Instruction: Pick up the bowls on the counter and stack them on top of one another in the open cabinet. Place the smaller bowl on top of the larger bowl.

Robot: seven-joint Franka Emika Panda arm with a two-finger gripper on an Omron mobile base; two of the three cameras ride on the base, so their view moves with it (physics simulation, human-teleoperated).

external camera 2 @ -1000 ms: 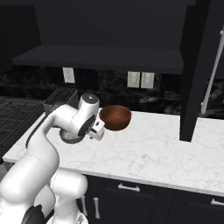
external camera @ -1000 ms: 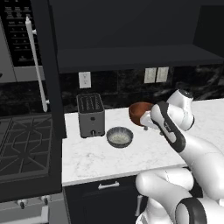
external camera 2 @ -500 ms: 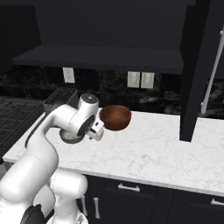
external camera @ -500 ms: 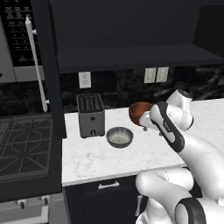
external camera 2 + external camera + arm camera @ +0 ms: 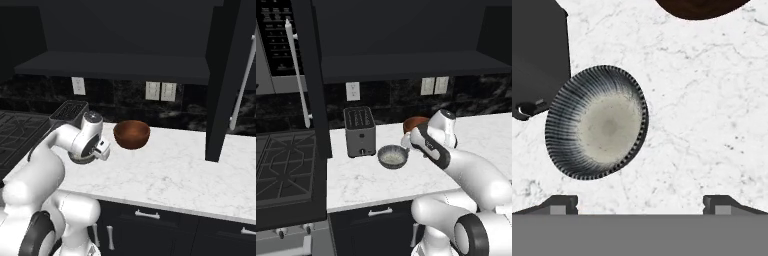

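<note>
From the left base view, the white marble-patterned tabletop (image 5: 371, 182) carried a dark grey boxy toaster (image 5: 359, 131), my landmark here. The small shallow grey bowl with the pale speckled inside (image 5: 392, 156) sat just beside the toaster's front corner, and the deep reddish-brown glossy bowl (image 5: 414, 122) lay farther along from the toaster, half hidden by the white arm. The two-finger gripper (image 5: 406, 141) hung between the two bowls; from here I could not tell how its fingers stood. Above the toaster ran the wide flat shelf of the dark open cabinet (image 5: 406, 64), holding nothing I could see.

From the right base view, the brown bowl (image 5: 131, 133) stood in plain sight, away from the toaster (image 5: 69, 113), with the wrist bent low between them.

In the hand view, the fingers (image 5: 560, 203) were spread wide and grasping nothing. The grey bowl (image 5: 597, 128) lay ahead, touching or nearly touching the toaster (image 5: 539, 52).

I judged the task barely begun, both bowls still on the marble. Next the hand would need to settle on one bowl's rim, seemingly the smaller.
</note>
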